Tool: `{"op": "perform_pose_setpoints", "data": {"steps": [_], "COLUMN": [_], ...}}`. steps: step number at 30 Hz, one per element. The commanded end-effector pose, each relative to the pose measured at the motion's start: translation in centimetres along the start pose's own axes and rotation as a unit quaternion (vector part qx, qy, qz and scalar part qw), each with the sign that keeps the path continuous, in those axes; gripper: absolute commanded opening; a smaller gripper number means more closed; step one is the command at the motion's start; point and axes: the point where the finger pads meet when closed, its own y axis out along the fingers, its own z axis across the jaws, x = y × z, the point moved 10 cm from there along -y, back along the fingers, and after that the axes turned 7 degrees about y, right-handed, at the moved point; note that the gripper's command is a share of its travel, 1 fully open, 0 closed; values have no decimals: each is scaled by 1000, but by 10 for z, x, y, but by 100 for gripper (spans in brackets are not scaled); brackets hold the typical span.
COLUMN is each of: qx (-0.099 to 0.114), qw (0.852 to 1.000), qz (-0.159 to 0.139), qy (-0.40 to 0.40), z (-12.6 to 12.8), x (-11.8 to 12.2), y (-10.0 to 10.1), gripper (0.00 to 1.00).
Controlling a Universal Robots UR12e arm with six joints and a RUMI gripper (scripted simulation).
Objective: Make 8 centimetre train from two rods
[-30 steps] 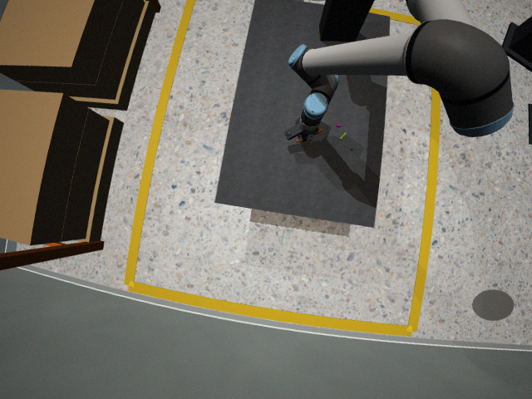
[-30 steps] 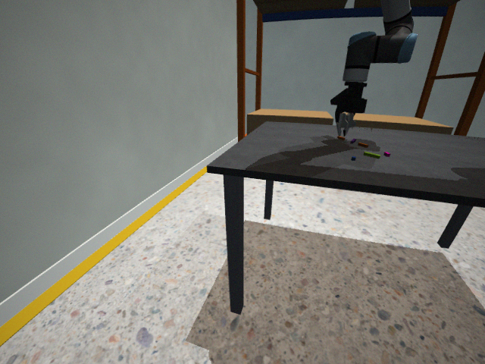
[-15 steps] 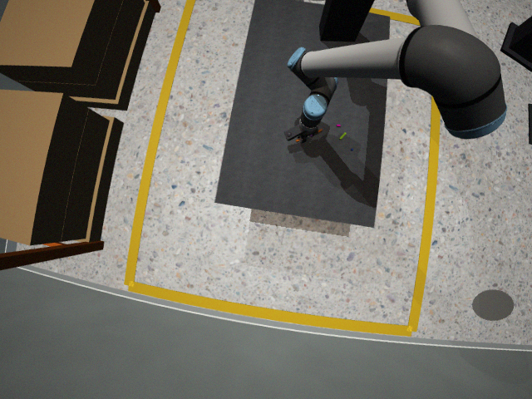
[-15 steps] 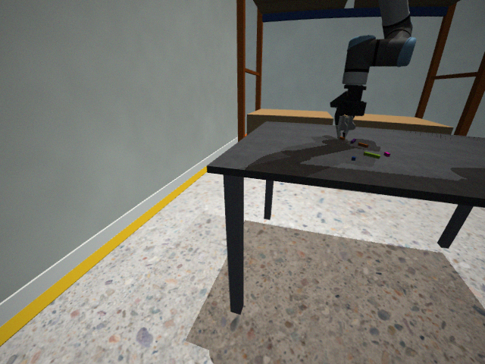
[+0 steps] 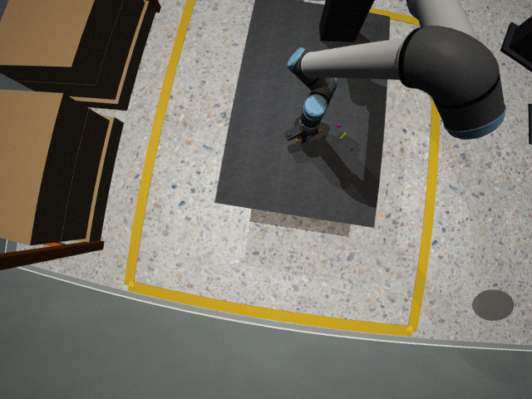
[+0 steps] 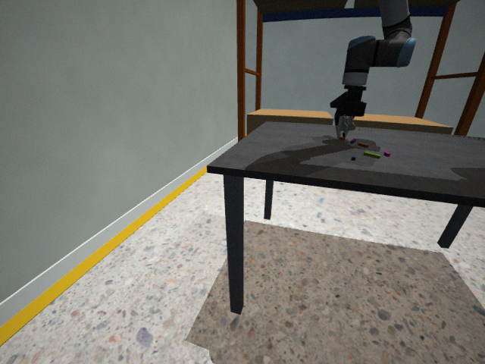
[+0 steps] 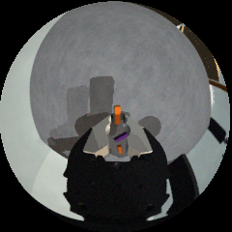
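On my dark surface (image 5: 274,171) (image 6: 297,172), seen from above, a magenta rod (image 5: 338,125) (image 6: 386,154) lies at twelve o'clock from the lime rod (image 5: 342,135) (image 6: 371,155), the blue (image 5: 352,150) (image 6: 353,158) around five; the purple (image 6: 353,140) (image 7: 121,136) seems flat.

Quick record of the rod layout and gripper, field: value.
gripper: low over dark table; grip unclear
at_fingertips: orange rod
other_rods: second orange rod, purple rod, lime rod, short magenta rod, small blue rod
orange_pair: apart, purple between
train: not made
likely_plan: join both orange rods, 4+4
obstacle: purple, probably needs clearing
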Motion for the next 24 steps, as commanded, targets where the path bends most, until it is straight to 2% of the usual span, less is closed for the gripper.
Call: {"op": "perform_pose_setpoints", "data": {"steps": [1, 22, 23, 24], "qx": [0, 0, 0, 0], "qw": [1000, 1000, 1000, 1000], "qz": [0, 0, 0, 0], "qy": [0, 0, 0, 0], "z": [0, 0, 0, 0], "x": [0, 0, 0, 0], "y": [0, 0, 0, 0], "gripper": [14, 14, 0, 0]}}
